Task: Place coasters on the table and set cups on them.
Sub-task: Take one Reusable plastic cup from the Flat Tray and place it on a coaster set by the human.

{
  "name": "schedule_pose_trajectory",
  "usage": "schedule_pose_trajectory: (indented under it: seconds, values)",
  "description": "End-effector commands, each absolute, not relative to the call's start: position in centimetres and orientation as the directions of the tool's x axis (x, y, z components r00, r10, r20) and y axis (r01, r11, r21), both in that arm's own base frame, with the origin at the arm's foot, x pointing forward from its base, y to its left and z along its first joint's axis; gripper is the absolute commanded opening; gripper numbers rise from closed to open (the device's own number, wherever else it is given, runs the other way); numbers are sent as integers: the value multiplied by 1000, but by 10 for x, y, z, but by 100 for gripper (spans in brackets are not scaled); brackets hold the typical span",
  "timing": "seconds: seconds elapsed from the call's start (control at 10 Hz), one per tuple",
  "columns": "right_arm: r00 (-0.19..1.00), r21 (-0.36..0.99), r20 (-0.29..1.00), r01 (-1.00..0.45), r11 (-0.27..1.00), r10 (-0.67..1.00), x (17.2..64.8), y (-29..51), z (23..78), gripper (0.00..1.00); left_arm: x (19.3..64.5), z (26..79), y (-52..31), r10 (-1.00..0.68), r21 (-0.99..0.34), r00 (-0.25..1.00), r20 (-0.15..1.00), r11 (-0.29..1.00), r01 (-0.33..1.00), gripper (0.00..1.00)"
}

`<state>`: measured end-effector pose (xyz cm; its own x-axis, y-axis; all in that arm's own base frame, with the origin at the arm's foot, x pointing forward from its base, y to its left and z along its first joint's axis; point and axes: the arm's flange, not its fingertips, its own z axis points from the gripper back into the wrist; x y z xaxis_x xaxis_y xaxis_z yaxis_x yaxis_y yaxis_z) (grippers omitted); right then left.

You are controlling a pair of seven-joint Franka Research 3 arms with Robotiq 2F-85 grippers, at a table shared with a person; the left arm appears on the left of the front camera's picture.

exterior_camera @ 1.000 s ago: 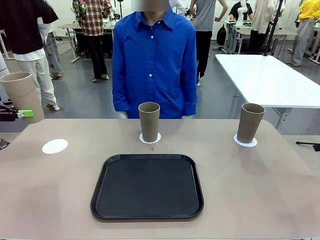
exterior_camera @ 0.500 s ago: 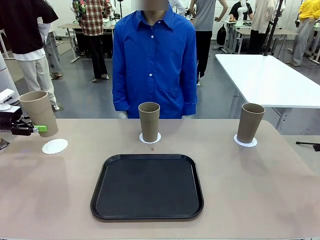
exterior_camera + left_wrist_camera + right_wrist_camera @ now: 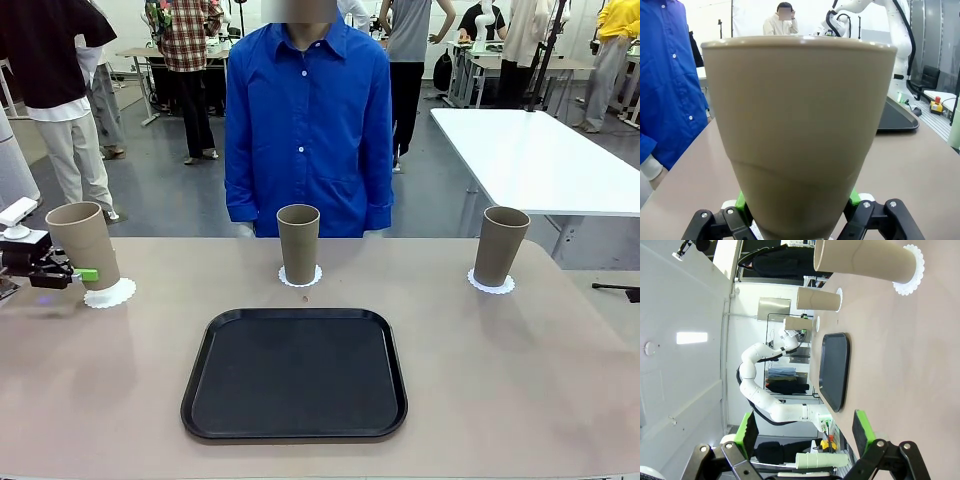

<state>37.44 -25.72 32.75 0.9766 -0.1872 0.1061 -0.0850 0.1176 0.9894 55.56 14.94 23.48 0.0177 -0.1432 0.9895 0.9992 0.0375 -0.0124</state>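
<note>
Beige desk [image 3: 480, 380], black tray [image 3: 294, 373] central. Left of tray, left end effector [image 3: 70, 273] grips a cup [image 3: 83, 245] over a coaster [image 3: 112, 293]. Right end effector [image 3: 805, 435] spread, holding nothing.

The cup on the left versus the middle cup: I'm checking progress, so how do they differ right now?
The left cup is shut in the left pincer and leans slightly over its doily; the middle cup stands free and upright. The left cup is still held just above its doily; the middle cup is centred on its doily. Both are identical tan tumblers.
</note>
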Motion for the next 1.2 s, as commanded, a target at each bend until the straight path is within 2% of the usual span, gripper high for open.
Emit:
schedule_pose_trajectory:
  seconds: [0.0, 0.4, 0.5, 1.1]
  values:
    - [978, 989, 99, -76, 125, -183, 374, -257, 327, 100, 556, 229, 151, -156, 16, -14, 988, 13, 1000, 81]
    - [978, 989, 99, -76, 125, -183, 374, -257, 327, 100, 558, 231, 150, -171, 12, 0, 985, 69, 998, 81]
    - [978, 989, 99, -76, 125, -183, 374, -257, 327, 100, 554, 221, 147, -146, -13, 17, 989, 30, 999, 81]
    - [978, 989, 99, -76, 125, -183, 374, -257, 327, 100, 554, 219, 145, -157, -4, 6, 988, 13, 1000, 81]
